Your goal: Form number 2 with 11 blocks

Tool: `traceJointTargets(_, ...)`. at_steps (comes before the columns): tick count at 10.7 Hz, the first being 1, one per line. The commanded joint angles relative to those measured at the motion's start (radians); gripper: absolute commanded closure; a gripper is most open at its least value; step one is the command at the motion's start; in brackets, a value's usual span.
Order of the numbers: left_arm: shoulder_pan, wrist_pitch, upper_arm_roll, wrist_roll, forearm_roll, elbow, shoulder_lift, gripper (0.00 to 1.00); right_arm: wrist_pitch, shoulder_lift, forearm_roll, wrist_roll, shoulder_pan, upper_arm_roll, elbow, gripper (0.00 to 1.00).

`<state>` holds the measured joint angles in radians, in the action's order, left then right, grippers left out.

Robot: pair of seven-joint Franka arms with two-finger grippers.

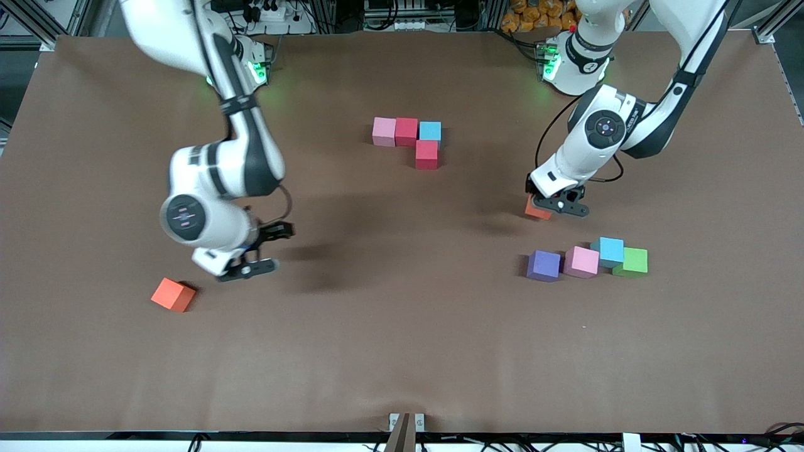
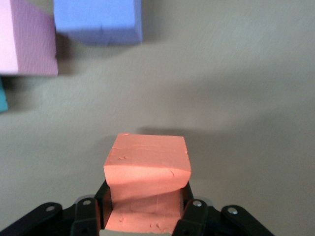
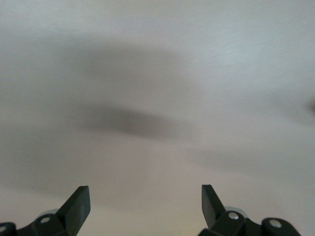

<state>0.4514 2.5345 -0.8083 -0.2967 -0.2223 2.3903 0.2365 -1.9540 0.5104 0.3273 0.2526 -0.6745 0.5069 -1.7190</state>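
Nearest the front camera, an orange cube (image 1: 173, 294) lies on the brown table (image 1: 402, 351) toward the right arm's end, turned askew. The right claw (image 1: 260, 250) hangs well above the table close beside that cube, on the side toward the table's middle, and touches nothing. Its fingers (image 3: 78, 205) stand wide apart with only bare table between them in the right wrist view.

Toward the left arm's end, a row of four cubes sits nearer the front camera than the left claw: a purple cube (image 1: 544, 265), a pink cube (image 1: 581, 262), a blue cube (image 1: 608, 252) and a green cube (image 1: 632, 262). The pink touches the blue, and the blue touches the green; the purple sits just beside the pink.

The left claw (image 1: 553, 208) is low over the table, near that row. It is closed on a second orange cube (image 2: 147, 172), whose lower part sits between the fingers (image 2: 193, 216) in the left wrist view. Whether this cube rests on the table or is just lifted cannot be told.

Farthest from the camera, well apart from both claws and between them, the started number stands: a light pink cube (image 1: 384, 131), a red cube (image 1: 406, 131) and a light blue cube (image 1: 430, 130) touch in a row. Another red cube (image 1: 427, 154) touches the light blue one on the side nearer the camera.
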Motion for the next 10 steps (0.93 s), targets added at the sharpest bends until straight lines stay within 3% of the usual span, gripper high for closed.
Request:
traceJointTargets(1, -0.081, -0.017, -0.006, -0.121, 0.02, -0.12, 0.098, 0.53, -0.009, -0.013, -0.021, 0.233, 0.102, -0.022, -0.001, 0.0)
traceJointTargets(5, -0.268, -0.126, -0.005, -0.381, 0.021, -0.324, 0.194, 0.52, -0.098, 0.043, -0.017, 0.709, 0.266, -0.047, 0.033, 0.0)
traceJointTargets(10, -0.454, -0.143, 0.026, -0.619, 0.014, -0.471, 0.329, 0.52, -0.296, 0.138, -0.008, 0.973, 0.338, -0.048, 0.042, 0.0)
